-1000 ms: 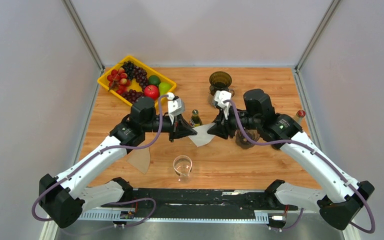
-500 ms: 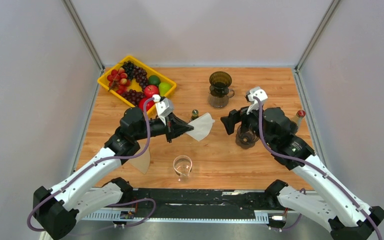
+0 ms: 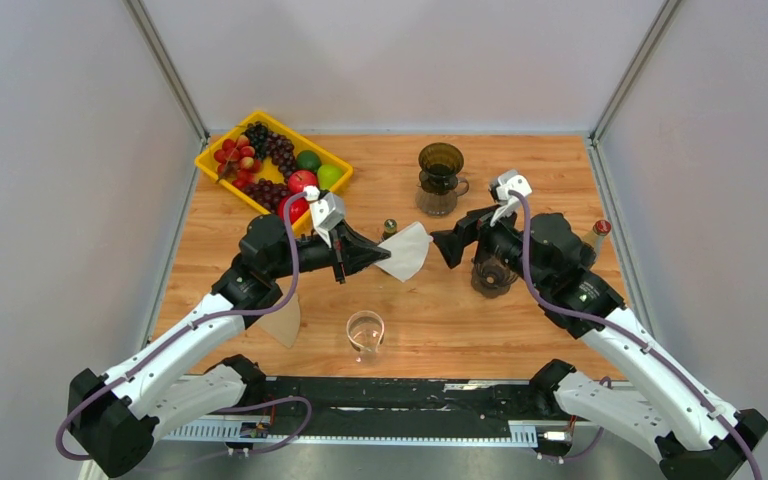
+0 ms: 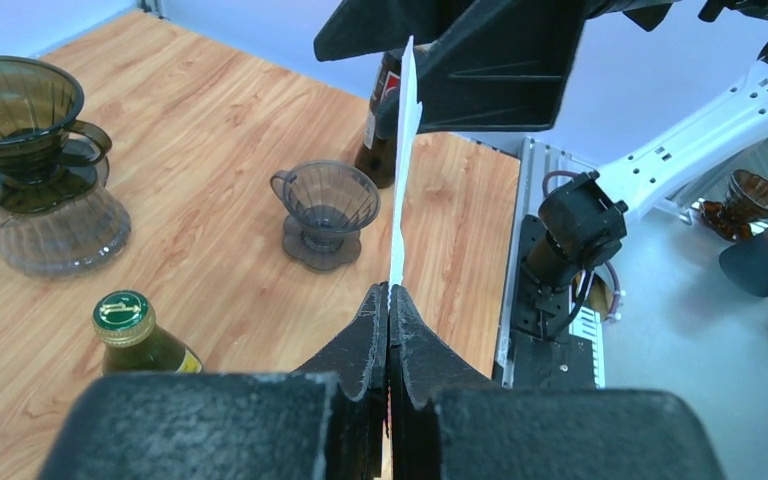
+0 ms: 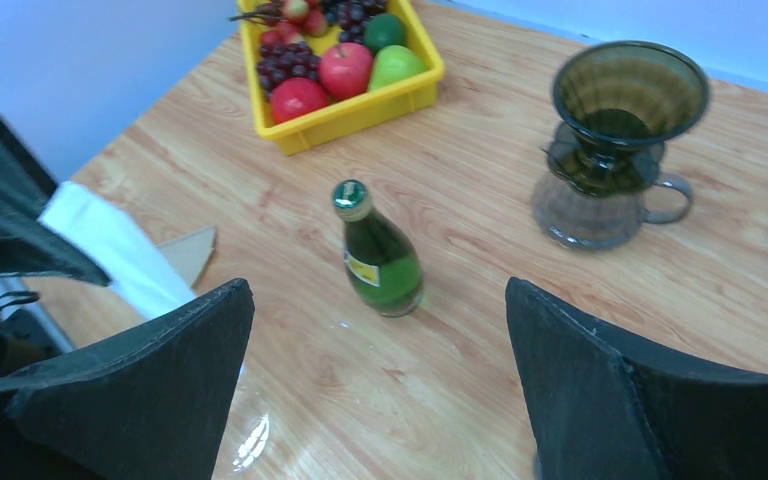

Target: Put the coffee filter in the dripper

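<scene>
Closest to me on the table (image 3: 440, 325) there's an empty glass (image 3: 365, 333). Off to its left a brown paper filter (image 3: 282, 320) lies flat, half under the left arm. A bit further in, the left gripper (image 3: 377, 257) is clamped tight on one edge of the white coffee filter (image 3: 406, 251), holding it up in the air over the middle of the table, not in either dripper. The right gripper (image 3: 444, 246) sits just beside the filter's other edge, fingers spread wide, gripping nothing. Under the right arm there's a grey dripper (image 4: 327, 205). A green bottle (image 5: 378, 255) stands just behind the filter, and a red-capped bottle (image 3: 597, 232) is over by the right edge. At the back there's a brown dripper (image 3: 440, 162) on a glass server (image 3: 438, 198), plus a yellow tray (image 5: 360, 112) of fruit (image 5: 343, 70) in the left corner.
</scene>
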